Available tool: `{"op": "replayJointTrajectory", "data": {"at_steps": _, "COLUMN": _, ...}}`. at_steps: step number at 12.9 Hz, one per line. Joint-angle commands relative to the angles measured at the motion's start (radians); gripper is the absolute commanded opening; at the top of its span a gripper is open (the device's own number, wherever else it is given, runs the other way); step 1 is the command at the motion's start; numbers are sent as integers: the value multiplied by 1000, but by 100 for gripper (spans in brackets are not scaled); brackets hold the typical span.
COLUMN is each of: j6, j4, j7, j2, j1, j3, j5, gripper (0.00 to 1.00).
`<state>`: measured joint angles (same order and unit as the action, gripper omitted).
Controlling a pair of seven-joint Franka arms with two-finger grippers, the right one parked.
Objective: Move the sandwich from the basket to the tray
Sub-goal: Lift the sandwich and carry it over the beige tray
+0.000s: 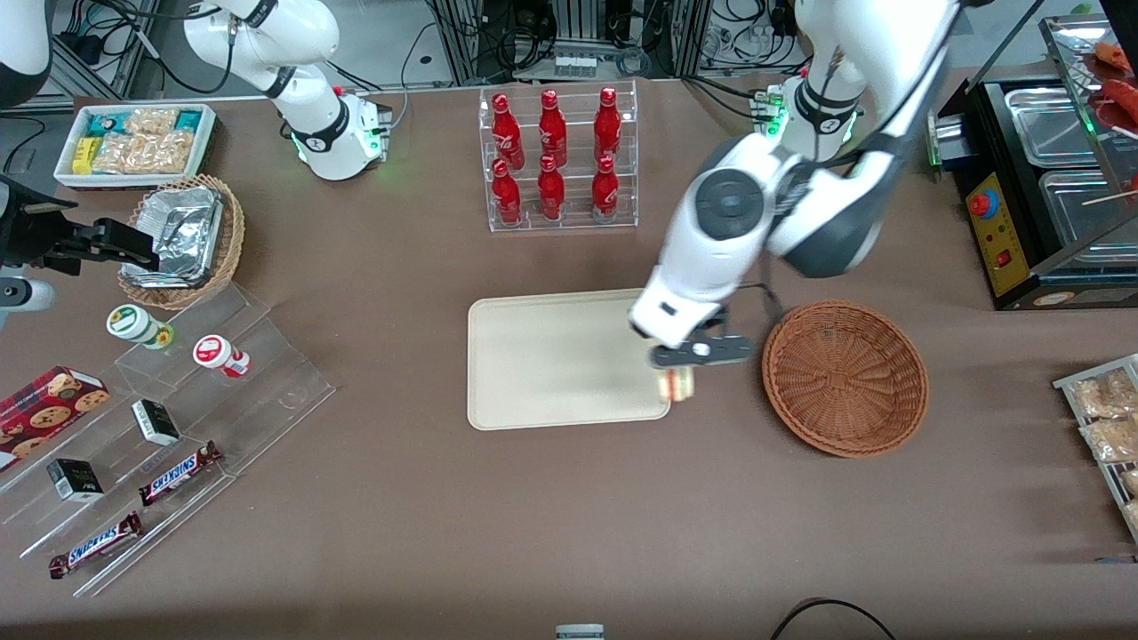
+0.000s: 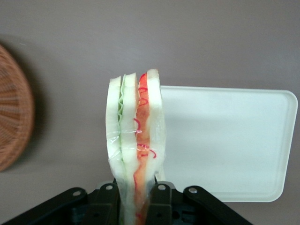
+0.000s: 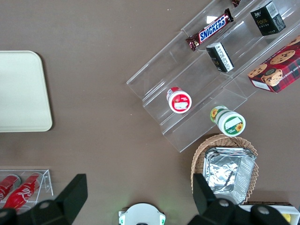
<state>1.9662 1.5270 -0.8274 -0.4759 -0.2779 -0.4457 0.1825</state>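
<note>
Right now the tool hangs over the edge of the tray that faces the basket, and it is clenched on the sandwich. The wrist view shows the black fingers pressing the wrapped wedge from both sides, with its pale bread slices standing on edge and the green and red filling between them. The sandwich is lifted clear of the basket and hangs well above the tray's rim, between the tray's bare surface and the brown bench. The reddish-brown wicker basket lies just beside the tray, toward the working arm's end of the bench, with nothing visible inside it. A clear rack of red bottles stands farther from the front camera than the tray. Toward the parked arm's end lie a tan wicker basket holding foil containers, a white bin of snack packets, and a stepped clear stand carrying Snickers bars, small dark boxes and two round tubs. A box of cookies rests at that end too.
</note>
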Motion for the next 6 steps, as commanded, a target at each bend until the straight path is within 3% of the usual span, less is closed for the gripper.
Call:
{"op": "replayJointTrajectory", "data": {"at_steps": 1, "j6": -15, "j4": -148, "j7": -70, "j2": -160, "j1": -96, "j3": 4, "j5": 66, "gripper": 0}}
{"op": "replayJointTrajectory", "data": {"at_steps": 6, "j6": 46, "j4": -208, "j7": -130, "j2": -319, "j1": -202, "j3": 5, "j5": 166, "gripper": 0}}
